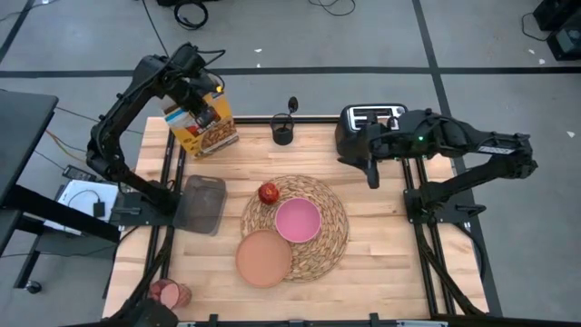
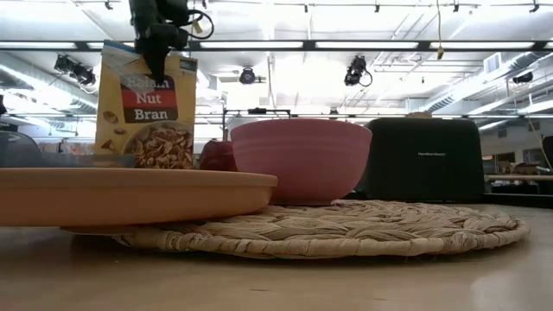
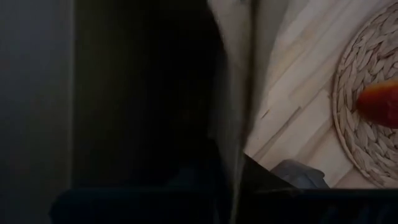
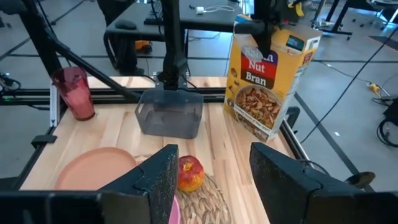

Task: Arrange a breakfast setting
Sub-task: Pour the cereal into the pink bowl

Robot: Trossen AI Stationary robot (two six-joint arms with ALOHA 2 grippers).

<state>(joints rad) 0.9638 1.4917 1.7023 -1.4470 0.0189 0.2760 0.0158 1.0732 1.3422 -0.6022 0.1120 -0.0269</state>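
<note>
The woven straw placemat (image 1: 327, 238) lies mid-table. On it stand the pink bowl (image 1: 297, 220) and the red apple (image 1: 269, 193); the salmon-brown plate (image 1: 263, 259) overlaps its near left rim. The pink cup (image 1: 169, 292) stands at the near left corner. My left gripper (image 1: 207, 100) is shut on the top of the yellow-and-blue cereal box (image 1: 205, 129) at the far left. My right gripper (image 1: 372, 174) is open and empty, above the table beside the black toaster (image 1: 356, 127); its fingers (image 4: 155, 180) stand partly apart. Spoon and toast do not clearly show. My left gripper pinches the cereal box's top edge (image 4: 268, 38) between its two fingers, coming from above and pointing down. The box hangs tilted below the fingers, its front mostly toward the table's near side. Whether its bottom rests on the table cannot be told.
A grey see-through container (image 1: 201, 202) lies left of the placemat. A small dark holder (image 1: 283, 133) with a utensil stands at the far edge. The toaster stands at the far right. Bare wood shows along the near and right sides (image 1: 390, 263).
</note>
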